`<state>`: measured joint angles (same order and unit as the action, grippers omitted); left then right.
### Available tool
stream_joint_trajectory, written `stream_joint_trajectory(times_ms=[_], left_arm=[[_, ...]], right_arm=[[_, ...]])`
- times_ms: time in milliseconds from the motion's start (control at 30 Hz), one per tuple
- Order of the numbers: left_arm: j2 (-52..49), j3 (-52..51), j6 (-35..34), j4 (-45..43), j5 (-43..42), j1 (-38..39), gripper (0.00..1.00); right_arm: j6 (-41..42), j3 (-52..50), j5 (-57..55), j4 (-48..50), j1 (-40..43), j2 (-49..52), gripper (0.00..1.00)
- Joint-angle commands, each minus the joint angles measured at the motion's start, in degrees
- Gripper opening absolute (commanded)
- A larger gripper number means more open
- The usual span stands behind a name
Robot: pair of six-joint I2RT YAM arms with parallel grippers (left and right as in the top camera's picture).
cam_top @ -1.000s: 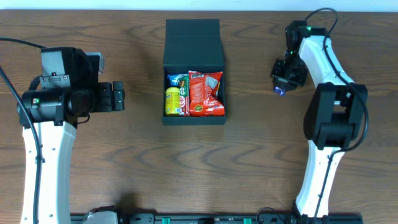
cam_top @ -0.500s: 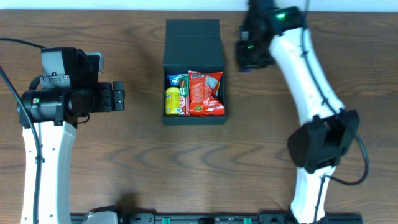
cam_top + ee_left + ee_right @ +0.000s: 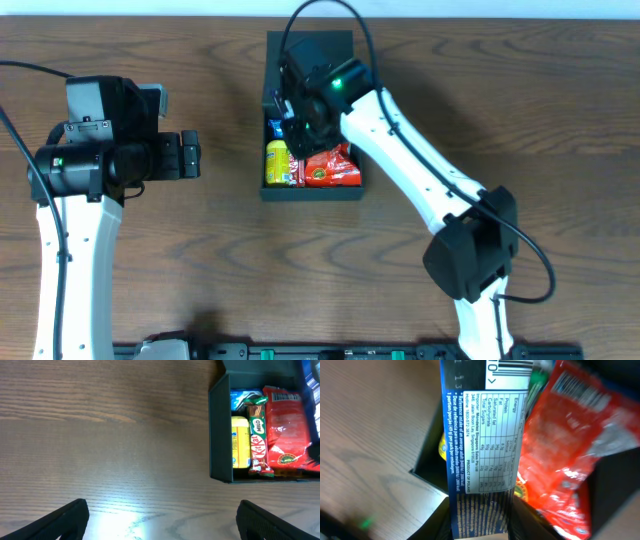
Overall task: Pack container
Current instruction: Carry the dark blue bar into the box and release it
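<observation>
Partly closed, right hand [image 3: 482, 522] pinches a blue packet [image 3: 482, 435] over the container [image 3: 312, 193].

A brown wood-grain table [image 3: 230, 250] is lying under everything and catching a pale glare [image 3: 117, 512]. A black rail [image 3: 300, 352] with green bits is running along its near edge, and a white strip [image 3: 200, 8] is showing beyond its far edge.

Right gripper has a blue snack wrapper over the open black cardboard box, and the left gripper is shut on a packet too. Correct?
Not quite. The left gripper is open and empty: the left wrist view shows its fingers wide apart with only brown wooden table between. The rest holds: the right gripper grips the blue printed snack wrapper above the open matte black cardboard box.
</observation>
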<state>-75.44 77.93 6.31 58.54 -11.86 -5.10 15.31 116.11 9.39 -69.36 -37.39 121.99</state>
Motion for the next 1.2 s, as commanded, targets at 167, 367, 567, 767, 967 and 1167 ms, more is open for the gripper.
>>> stream_joint_trajectory(times_ms=[167,367,567,767,967,1167], left_arm=[[-0.20,0.55,0.98,0.11,-0.24,-0.13,0.95],[-0.20,0.55,0.98,0.09,-0.24,-0.13,0.95],[-0.20,0.55,1.01,-0.04,-0.24,-0.13,0.95],[-0.20,0.55,1.01,-0.15,-0.24,-0.13,0.95],[-0.20,0.55,1.01,-0.09,-0.22,-0.13,0.95],[-0.20,0.55,1.01,-0.09,-0.24,-0.13,0.95]], right_arm=[[8.22,-8.63,-0.13,3.87,-0.20,-0.02,0.01],[12.41,-11.37,-0.15,5.51,-0.22,-0.02,0.01],[16.00,-11.67,-2.14,5.97,-0.22,-0.02,0.01],[15.98,-11.67,-2.05,6.36,-0.26,-0.02,0.56],[15.91,-11.47,-1.18,6.16,-0.07,-0.20,0.90],[12.70,-6.93,-1.38,6.21,1.11,-2.69,0.78]])
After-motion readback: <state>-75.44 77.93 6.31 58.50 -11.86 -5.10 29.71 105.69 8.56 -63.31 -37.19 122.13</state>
